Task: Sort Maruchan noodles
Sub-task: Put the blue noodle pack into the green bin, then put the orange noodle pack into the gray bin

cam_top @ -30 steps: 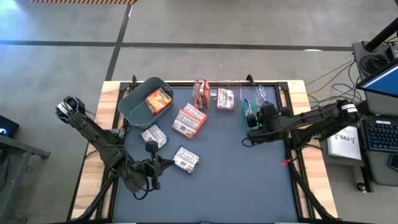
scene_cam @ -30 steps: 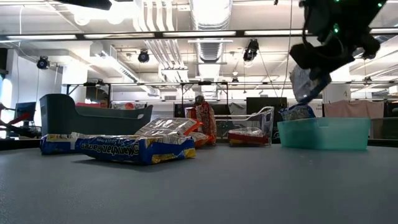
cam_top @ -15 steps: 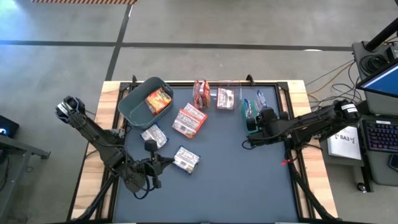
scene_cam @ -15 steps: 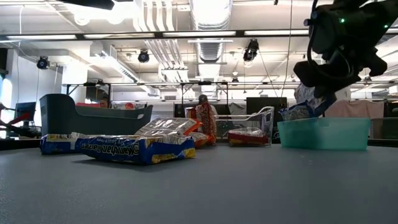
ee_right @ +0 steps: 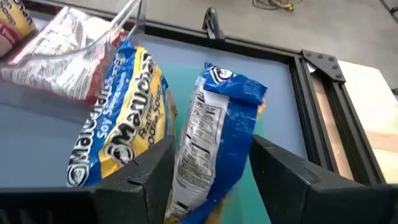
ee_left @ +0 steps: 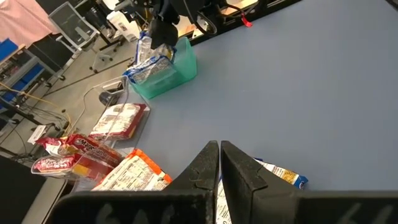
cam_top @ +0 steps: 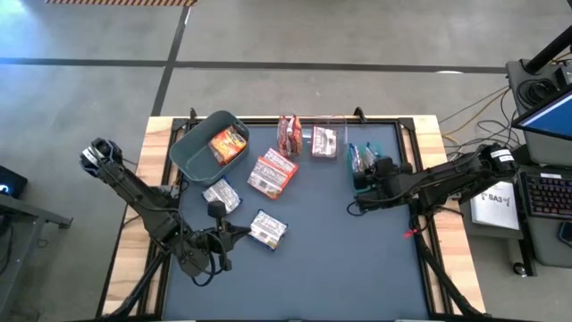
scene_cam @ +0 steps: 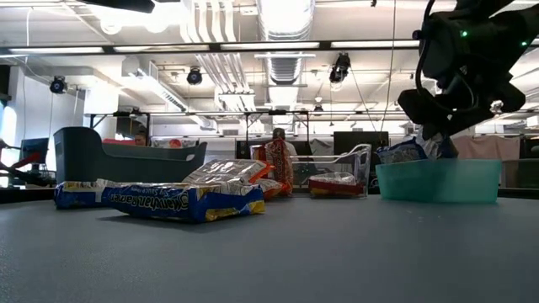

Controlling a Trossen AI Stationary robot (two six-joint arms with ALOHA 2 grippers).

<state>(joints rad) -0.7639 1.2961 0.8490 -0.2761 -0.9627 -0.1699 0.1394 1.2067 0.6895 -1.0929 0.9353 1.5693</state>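
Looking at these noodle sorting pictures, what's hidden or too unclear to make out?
- Floor of the green bin: low view, its own wall hides how many blue packets lie inside.
- Grey bin contents: low view, wall hides them.
- Right end effector: right wrist view, fingers apart beside the blue packet; contact unclear.
- Packet print: high view, too small.
- Packet under the left end effector: left wrist view, fingers cover most.

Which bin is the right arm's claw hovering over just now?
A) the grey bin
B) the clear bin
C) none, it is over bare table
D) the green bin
D: the right gripper is over the green bin, its fingers spread either side of a blue-and-white noodle packet standing in that bin beside another one.
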